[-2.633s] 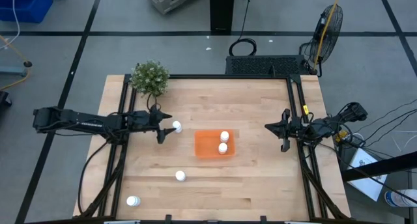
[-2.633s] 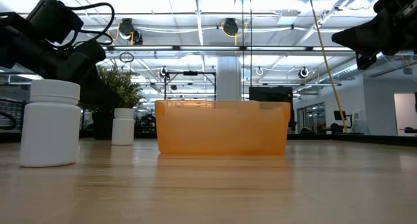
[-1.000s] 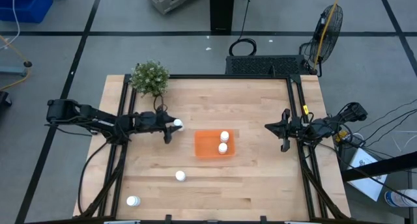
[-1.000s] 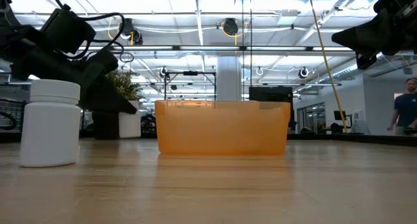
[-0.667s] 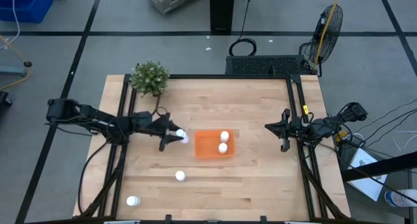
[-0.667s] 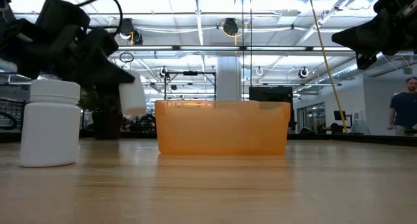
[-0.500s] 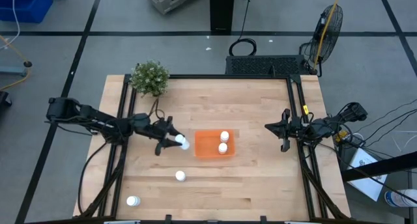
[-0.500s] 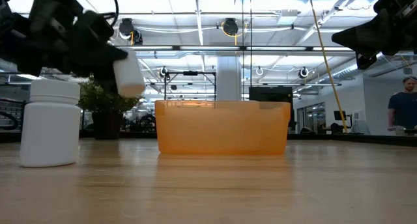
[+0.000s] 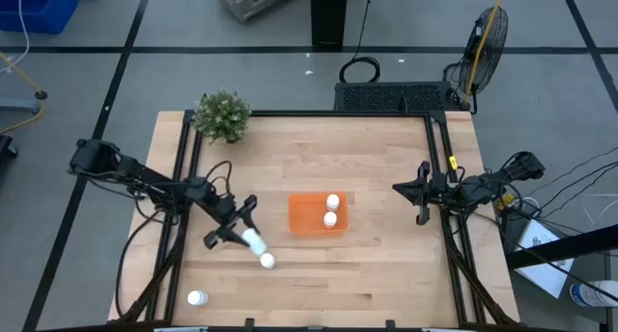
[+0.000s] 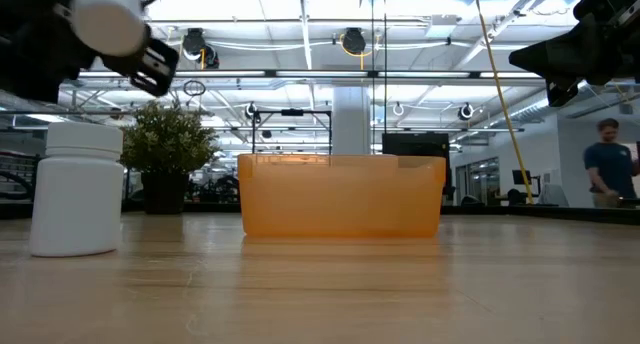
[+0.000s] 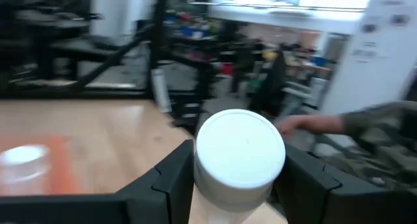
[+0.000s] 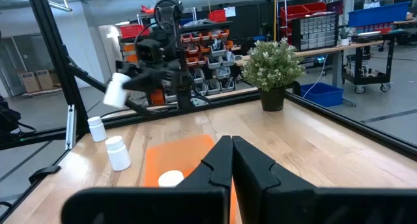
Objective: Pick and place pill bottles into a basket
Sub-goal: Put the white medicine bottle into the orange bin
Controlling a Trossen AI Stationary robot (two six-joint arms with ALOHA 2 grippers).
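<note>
From above, the left gripper (image 9: 243,232) clamps a small white cylindrical pill bottle (image 9: 253,242) left of the shallow bright orange plastic basket (image 9: 310,216), just above a loose bottle (image 9: 267,262) standing on the wooden table (image 9: 386,264). The right gripper (image 9: 421,193) waits at the table's right edge. Its wrist view shows its fingers (image 12: 254,165) pressed together.

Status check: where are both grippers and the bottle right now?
Left gripper shut on pill bottle, lifted clear of the table. Right gripper shut, idle at right edge. Basket holds two bottles. Nothing blocking.
</note>
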